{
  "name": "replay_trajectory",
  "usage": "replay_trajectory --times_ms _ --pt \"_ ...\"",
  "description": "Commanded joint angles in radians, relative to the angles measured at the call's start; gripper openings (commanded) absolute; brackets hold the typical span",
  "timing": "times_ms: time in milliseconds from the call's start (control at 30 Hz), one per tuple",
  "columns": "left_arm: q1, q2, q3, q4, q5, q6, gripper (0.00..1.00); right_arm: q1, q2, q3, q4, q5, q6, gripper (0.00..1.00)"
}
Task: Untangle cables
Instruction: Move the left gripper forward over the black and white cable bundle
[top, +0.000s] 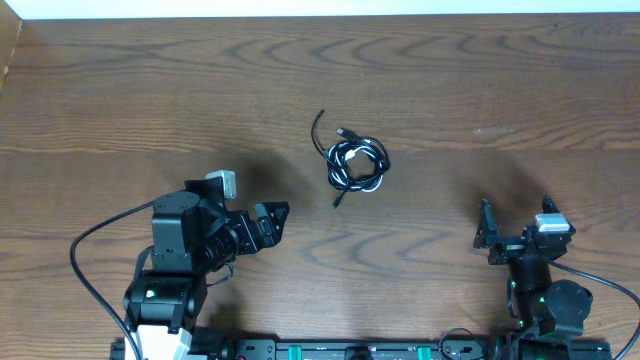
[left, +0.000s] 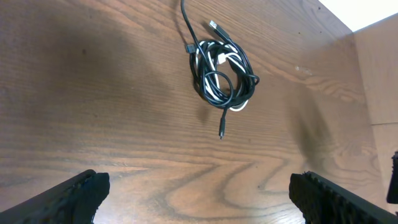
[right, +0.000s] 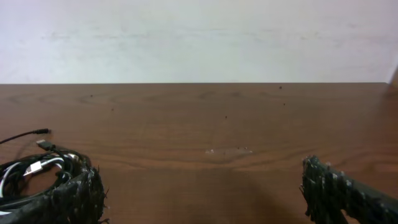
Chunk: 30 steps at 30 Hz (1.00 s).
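Your left hand (top: 272, 226) is spread wide, holding and touching nothing, near the cables (top: 357, 164) but apart from them. Your right hand (top: 516, 222) is also wide apart and empty. The cables lie coiled in one bundle, black cords around a white one, mid-desk (top: 140, 90) between both hands.

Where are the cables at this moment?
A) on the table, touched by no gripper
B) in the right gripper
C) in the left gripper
A: the cables lie coiled on the table, apart from the open left gripper and the open right gripper.
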Motion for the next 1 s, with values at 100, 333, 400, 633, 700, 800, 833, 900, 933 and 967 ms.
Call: replay_trajectory --times_ms 100,333,400,633,700,800,833,900,933,967 --pt "-0.004 -0.001 0.027 0.021 0.024 -0.024 1.00 -0.005 -0.006 -0.002 -0.006 0.008 -0.011 0.99" --pt "-0.004 -0.001 0.026 0.056 0.025 -0.084 1.00 -0.005 -0.006 -0.002 -0.006 0.008 -0.011 0.99" --pt "-0.004 -0.001 0.026 0.114 0.051 -0.126 1.00 -0.005 -0.006 -0.002 -0.006 0.008 -0.011 0.99" --pt "-0.004 -0.001 0.027 0.273 0.159 -0.296 1.00 -0.005 -0.006 -0.002 -0.006 0.008 -0.011 0.99" --pt "-0.004 0.000 0.036 0.269 0.158 -0.298 1.00 -0.005 -0.006 -0.002 -0.006 0.008 -0.011 0.99" --pt "-0.004 0.013 0.072 0.258 0.154 -0.301 1.00 -0.005 -0.006 -0.002 -0.006 0.008 -0.012 0.99" --pt "-0.004 0.020 0.085 0.247 0.148 -0.301 1.00 -0.005 -0.006 -0.002 -0.006 0.008 -0.011 0.99" --pt "-0.004 0.040 0.122 0.204 0.126 -0.298 1.00 -0.005 -0.006 -0.002 -0.006 0.008 -0.011 0.99" --pt "-0.004 0.053 0.144 0.177 0.115 -0.288 1.00 -0.005 -0.006 -0.002 -0.006 0.008 -0.012 0.99" --pt "-0.006 0.065 0.163 0.154 0.108 -0.276 1.00 -0.005 -0.006 -0.002 -0.006 0.008 -0.011 0.99"
